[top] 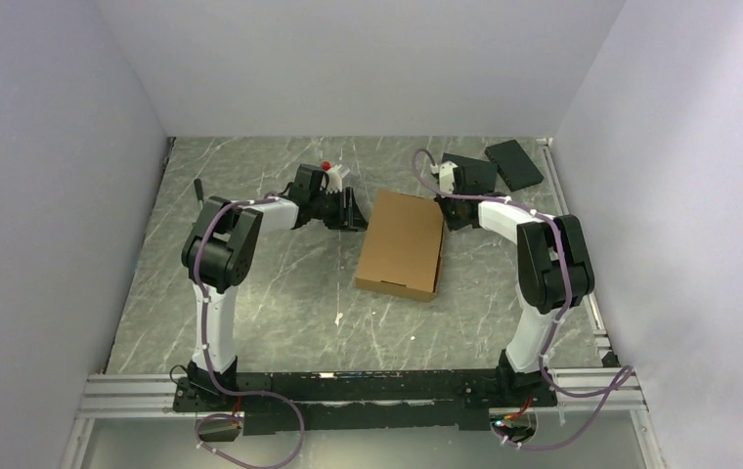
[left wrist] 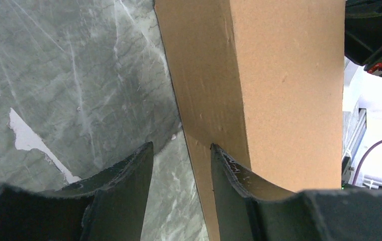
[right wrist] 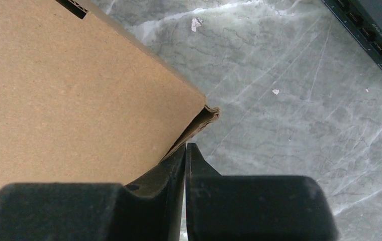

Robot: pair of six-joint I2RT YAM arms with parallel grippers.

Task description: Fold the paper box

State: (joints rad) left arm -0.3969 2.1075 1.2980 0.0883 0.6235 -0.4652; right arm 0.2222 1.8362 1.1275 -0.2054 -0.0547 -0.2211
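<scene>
The paper box (top: pixel 402 244) is a brown cardboard mailer lying closed and flat in the middle of the table. My left gripper (top: pixel 353 210) is open at the box's far left corner. In the left wrist view (left wrist: pixel 181 146) its right finger (left wrist: pixel 229 175) lies against the box's side wall (left wrist: pixel 209 75), and its left finger is over bare table. My right gripper (top: pixel 449 217) is shut and empty at the box's far right corner. In the right wrist view its closed tips (right wrist: pixel 185 146) touch the side just under the box's corner (right wrist: pixel 206 113).
Two black flat slabs (top: pixel 514 163) (top: pixel 475 174) lie at the far right behind the right gripper; one shows in the right wrist view (right wrist: pixel 380 35). A small white part with a red top (top: pixel 327 166) sits on the left gripper. White walls enclose the table.
</scene>
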